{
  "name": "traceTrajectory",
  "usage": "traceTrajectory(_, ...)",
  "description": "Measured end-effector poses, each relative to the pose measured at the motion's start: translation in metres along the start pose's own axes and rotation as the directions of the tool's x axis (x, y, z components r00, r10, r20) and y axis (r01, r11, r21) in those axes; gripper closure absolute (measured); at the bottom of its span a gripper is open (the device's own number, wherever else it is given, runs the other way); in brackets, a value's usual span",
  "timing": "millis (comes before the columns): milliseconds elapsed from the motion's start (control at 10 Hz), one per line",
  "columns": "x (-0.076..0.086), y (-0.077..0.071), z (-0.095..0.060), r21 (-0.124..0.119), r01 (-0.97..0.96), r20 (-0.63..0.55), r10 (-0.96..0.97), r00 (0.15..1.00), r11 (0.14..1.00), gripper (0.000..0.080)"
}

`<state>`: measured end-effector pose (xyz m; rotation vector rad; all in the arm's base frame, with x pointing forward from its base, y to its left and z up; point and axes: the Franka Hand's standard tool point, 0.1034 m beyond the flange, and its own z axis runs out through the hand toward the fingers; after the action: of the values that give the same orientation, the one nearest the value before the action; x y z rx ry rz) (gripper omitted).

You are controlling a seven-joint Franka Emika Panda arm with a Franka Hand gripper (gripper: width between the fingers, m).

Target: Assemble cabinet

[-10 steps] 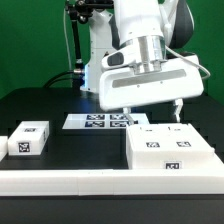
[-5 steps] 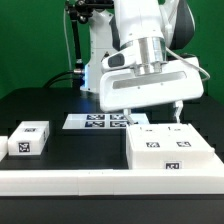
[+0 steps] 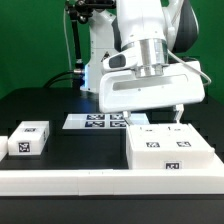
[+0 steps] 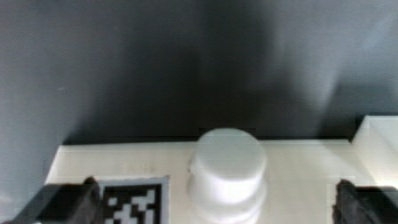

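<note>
The cabinet (image 3: pixel 170 150) is a large white box with tags on top, at the exterior view's right. My gripper (image 3: pixel 152 112) hangs just above its far edge, open and empty. In the wrist view the cabinet's white far side carries a tag (image 4: pixel 134 203) and a rounded white knob (image 4: pixel 228 168). The knob stands between my fingers (image 4: pixel 64 203), which are spread wide and do not touch it; the gripper (image 4: pixel 217 197) is centred over it. A small white tagged block (image 3: pixel 28 138) lies apart at the exterior view's left.
The marker board (image 3: pixel 97 122) lies flat behind the gripper. A long low white rail (image 3: pixel 60 181) runs along the front. The arm's base (image 3: pixel 95 60) stands at the back. Another white edge (image 4: pixel 379 135) shows beside the knob in the wrist view.
The gripper has shifted very slightly over the cabinet. Nothing else has moved.
</note>
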<state>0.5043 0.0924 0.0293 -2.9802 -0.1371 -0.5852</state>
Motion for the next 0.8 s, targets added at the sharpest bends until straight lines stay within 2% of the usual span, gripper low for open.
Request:
traceTrajectory(400, -0.0092, 0.0067, 0.0121, -0.002, -0.007, 0.017, 0.007, 1.0, 1.0, 0.0151)
traceTrajectory(700, -0.0092, 0.0074, 0.0121, -0.002, -0.007, 0.018, 0.007, 1.0, 1.0, 0.0177)
traceTrajectory(800, -0.0093, 0.0074, 0.0121, -0.002, -0.007, 0.018, 0.007, 1.0, 1.0, 0.038)
